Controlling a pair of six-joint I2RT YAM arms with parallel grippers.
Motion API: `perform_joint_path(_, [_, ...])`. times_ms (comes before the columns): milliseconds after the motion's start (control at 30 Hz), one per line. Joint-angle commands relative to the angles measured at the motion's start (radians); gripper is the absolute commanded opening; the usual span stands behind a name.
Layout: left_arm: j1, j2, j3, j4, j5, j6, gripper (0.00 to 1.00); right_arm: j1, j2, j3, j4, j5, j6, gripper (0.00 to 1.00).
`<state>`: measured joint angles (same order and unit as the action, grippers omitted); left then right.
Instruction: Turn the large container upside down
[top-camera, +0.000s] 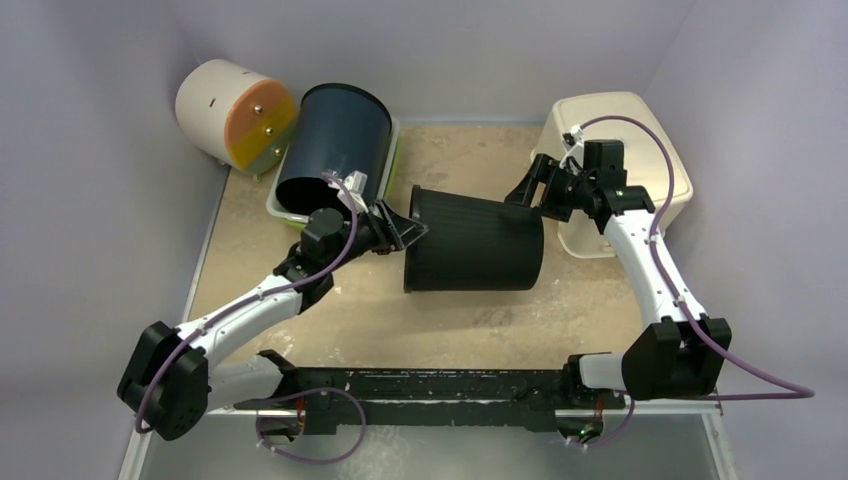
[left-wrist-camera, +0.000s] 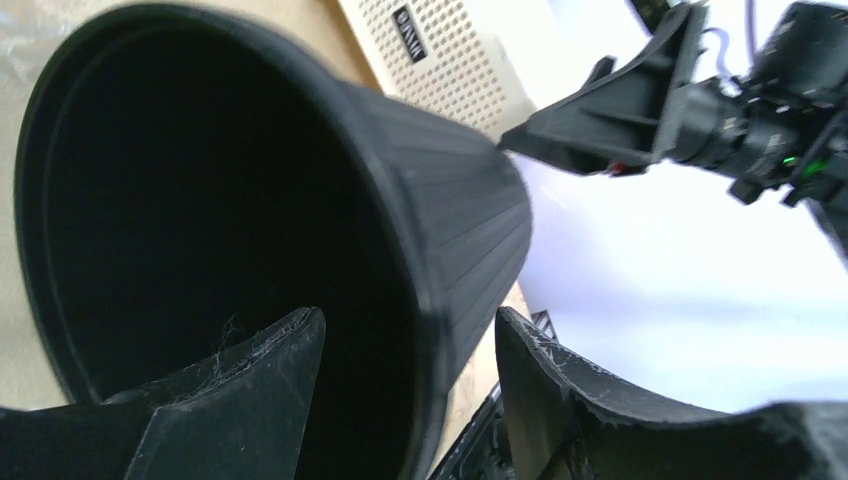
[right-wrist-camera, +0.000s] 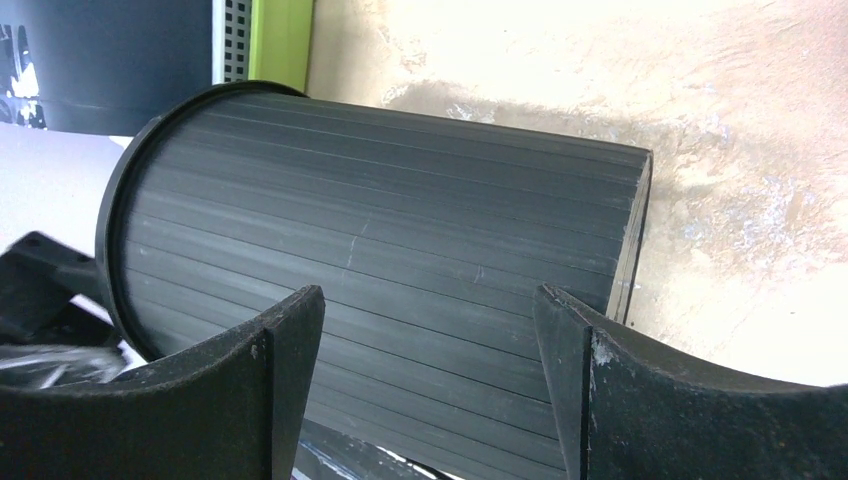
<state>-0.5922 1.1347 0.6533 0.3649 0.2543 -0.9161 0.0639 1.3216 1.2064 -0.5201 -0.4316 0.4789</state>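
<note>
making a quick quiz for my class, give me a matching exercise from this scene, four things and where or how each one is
Things
1. black ribbed container
2. dark blue bin
3. cream box
4. left pincer

Place or state
a. at the back right of the table
b. lying on its side, mid-table
c. open, astride a rim
d. in the green tray

Pairs: 1-b, 2-d, 3-a, 4-c

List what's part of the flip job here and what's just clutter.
In the job:
black ribbed container, lying on its side
left gripper, jaws open astride its rim
right gripper, jaws open near its base

Lying about:
dark blue container, in the green-edged tray
cream drum
white box
</note>
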Motion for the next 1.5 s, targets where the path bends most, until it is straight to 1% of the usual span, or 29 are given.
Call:
perform_joint_path(0, [-0.007, 0.033, -0.061, 0.113, 0.026, -0.012, 0.63, -0.001, 0.012, 0.003, -0.02, -0.031, -0.01, 0.79])
perform_joint_path(133, [-0.009, 0.072, -0.055, 0.156, 0.035, -0.028, 0.63, -0.001, 0.016, 0.01, -0.027, -0.023, -0.013, 0.79])
perform_joint_path(200, [-0.009, 0.098, -0.059, 0.201, 0.042, -0.05, 0.58, -0.001, 0.017, 0.008, -0.026, -0.022, -0.014, 0.79])
perform_joint_path(233, [-0.011, 0.114, -0.063, 0.227, 0.045, -0.065, 0.54, -0.001, 0.019, 0.007, -0.026, -0.022, -0.014, 0.79])
perform_joint_path(267, [-0.013, 0.124, -0.069, 0.268, 0.049, -0.08, 0.47, -0.001, 0.02, 0.007, -0.027, -0.022, -0.014, 0.79])
perform_joint_path(300, [-0.014, 0.134, -0.077, 0.286, 0.052, -0.095, 0.36, -0.001, 0.021, 0.007, -0.026, -0.024, -0.014, 0.79])
perform_joint_path(367, [-0.015, 0.145, -0.092, 0.326, 0.053, -0.117, 0.05, -0.001, 0.021, 0.007, -0.025, -0.023, -0.013, 0.79])
perform_joint_path(400, [-0.015, 0.146, -0.101, 0.334, 0.049, -0.124, 0.0, -0.001, 0.021, 0.007, -0.024, -0.021, -0.015, 0.79])
perform_joint_path(500, [-0.015, 0.145, -0.136, 0.362, 0.032, -0.151, 0.0, -0.001, 0.018, 0.009, -0.024, -0.01, -0.019, 0.8])
perform_joint_path(533, [-0.014, 0.146, -0.155, 0.395, 0.025, -0.177, 0.0, -0.001, 0.018, 0.017, -0.029, -0.003, -0.025, 0.81])
perform_joint_path(600, [-0.011, 0.153, -0.215, 0.521, 0.001, -0.255, 0.0, -0.001, 0.017, 0.046, -0.044, 0.018, -0.035, 0.81])
perform_joint_path(667, [-0.002, 0.18, -0.28, 0.676, -0.011, -0.335, 0.0, -0.001, 0.017, 0.086, -0.054, 0.05, -0.045, 0.83])
perform_joint_path(800, [0.029, 0.302, -0.369, 1.098, -0.048, -0.52, 0.0, -0.002, 0.03, 0.205, -0.088, 0.128, -0.083, 0.87])
perform_joint_path(867, [0.03, 0.408, -0.391, 1.327, -0.092, -0.622, 0.0, -0.003, 0.04, 0.266, -0.108, 0.189, -0.104, 0.95])
perform_joint_path(900, [0.027, 0.447, -0.38, 1.355, -0.1, -0.65, 0.0, -0.006, 0.046, 0.293, -0.117, 0.214, -0.114, 0.98])
perform_joint_path(933, [0.017, 0.457, -0.364, 1.357, -0.108, -0.637, 0.0, -0.012, 0.053, 0.315, -0.12, 0.225, -0.128, 0.99])
perform_joint_path(1067, [0.009, 0.462, -0.267, 1.358, -0.097, -0.631, 0.0, -0.025, 0.082, 0.372, -0.132, 0.24, -0.145, 0.99])
perform_joint_path(1267, [-0.008, 0.548, -0.129, 1.358, -0.085, -0.645, 0.0, -0.039, 0.088, 0.38, -0.129, 0.237, -0.152, 0.99])
perform_joint_path(1467, [-0.037, 0.615, 0.001, 1.359, -0.126, -0.633, 0.0, -0.06, 0.082, 0.38, -0.135, 0.236, -0.161, 0.99])
